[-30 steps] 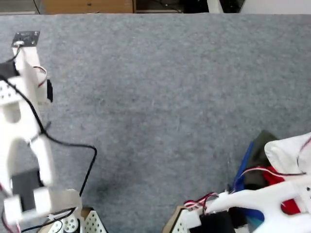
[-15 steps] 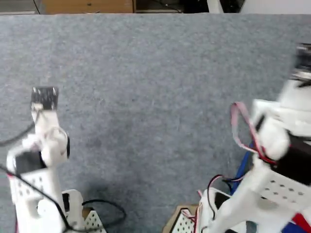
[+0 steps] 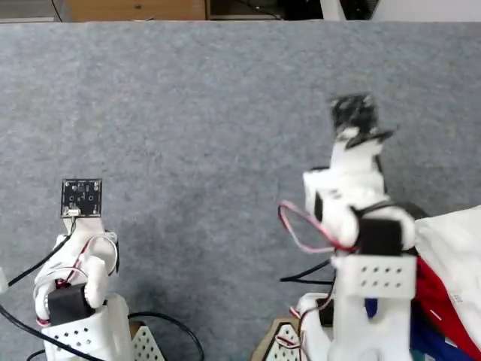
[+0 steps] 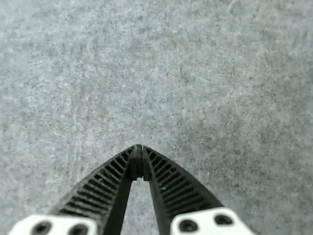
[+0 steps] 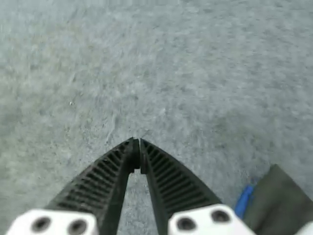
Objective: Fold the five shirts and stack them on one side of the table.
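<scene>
Both pairs of jaws are clenched shut with nothing between them. The left gripper (image 4: 138, 151) hangs over the bare grey table (image 3: 225, 98), well apart from the stack of shirts (image 3: 451, 248). The right gripper (image 5: 137, 146) hangs near that stack, and its arm's base stands just beside it. White, red, blue and dark layers lie piled together, probably as the finished pile, which would explain the empty grippers.

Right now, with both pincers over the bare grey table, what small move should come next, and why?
Probably draw the right pincer back toward its own base to rest, still shut. It and the left pincer are shut on nothing over bare table, and the shirts already lie piled at the side, white over red and blue, so likely none needs pulling out.
</scene>
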Robot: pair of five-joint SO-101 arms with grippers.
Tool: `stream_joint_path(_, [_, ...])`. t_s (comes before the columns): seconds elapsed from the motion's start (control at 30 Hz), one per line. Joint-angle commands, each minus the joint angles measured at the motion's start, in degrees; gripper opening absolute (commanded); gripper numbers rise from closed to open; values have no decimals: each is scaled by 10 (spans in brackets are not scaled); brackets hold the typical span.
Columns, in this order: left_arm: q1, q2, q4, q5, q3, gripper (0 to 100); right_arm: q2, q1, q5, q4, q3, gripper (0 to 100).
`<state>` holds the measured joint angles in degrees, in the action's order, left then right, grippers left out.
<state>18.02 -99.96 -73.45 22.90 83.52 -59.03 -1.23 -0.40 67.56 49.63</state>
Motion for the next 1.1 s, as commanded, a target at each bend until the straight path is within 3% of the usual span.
stream_joint_path(0.0, [-6, -42, 12, -3, 0, 21, -86, -7, 6, -70, 122, 5])
stream_joint_path(0.3, [-5, -44, 10, -3, 54, 21, -296, -7, 6, -131, 338, 5])
stream_joint_path(0.6, [-7, -44, 64, -3, 131, 20, -505, -7, 1, -66, 473, 5])
stream_joint_path(1.07, [-4, -41, 61, -1, 133, 20, -501, -7, -119, -5, 473, 5])
